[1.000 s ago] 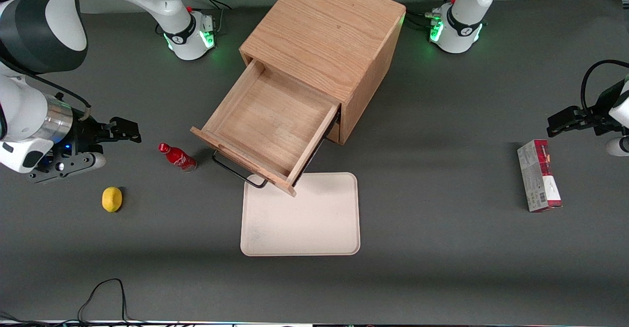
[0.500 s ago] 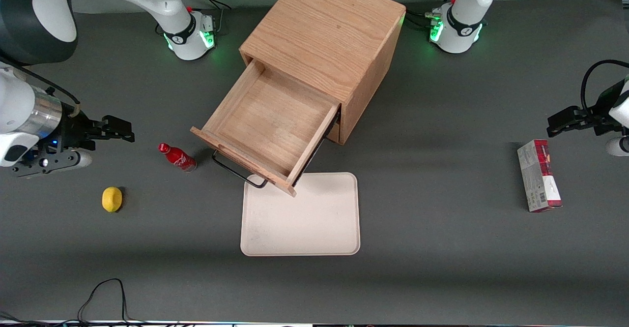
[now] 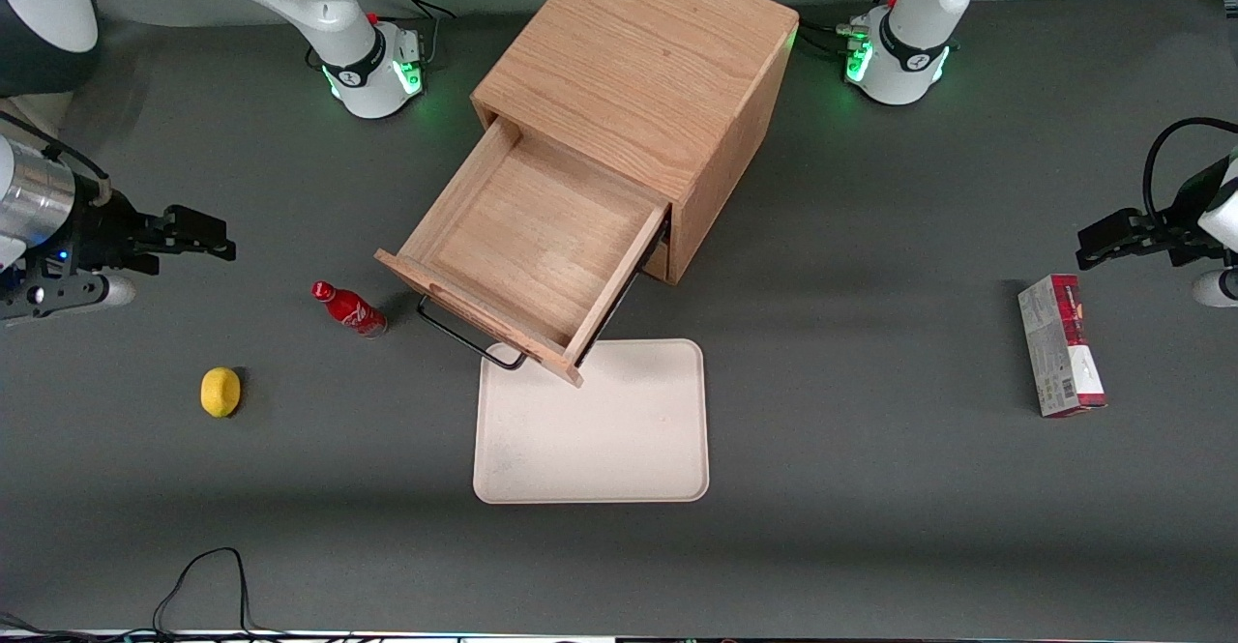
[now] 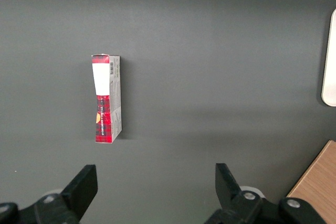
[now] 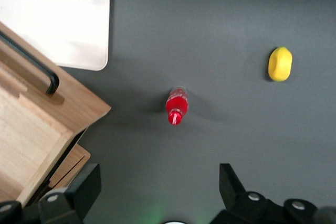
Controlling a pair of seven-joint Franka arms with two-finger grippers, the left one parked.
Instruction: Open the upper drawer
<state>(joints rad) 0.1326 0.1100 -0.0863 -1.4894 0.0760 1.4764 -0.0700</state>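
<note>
While pulled far out of the wooden cabinet, upper drawer shows a bare shallow interior, dark bar handle hanging over a corner of the white tray. Sits well apart from the hand, toward the parked arm's end of the table. Hand hovers above the table at the working arm's end, fingers spread apart, gripping nothing. Between hand and drawer: a small red bottle, standing just beside the drawer front. Nearer the front camera than the hand: a lemon. Far toward the parked arm's end: a red and white carton.
</note>
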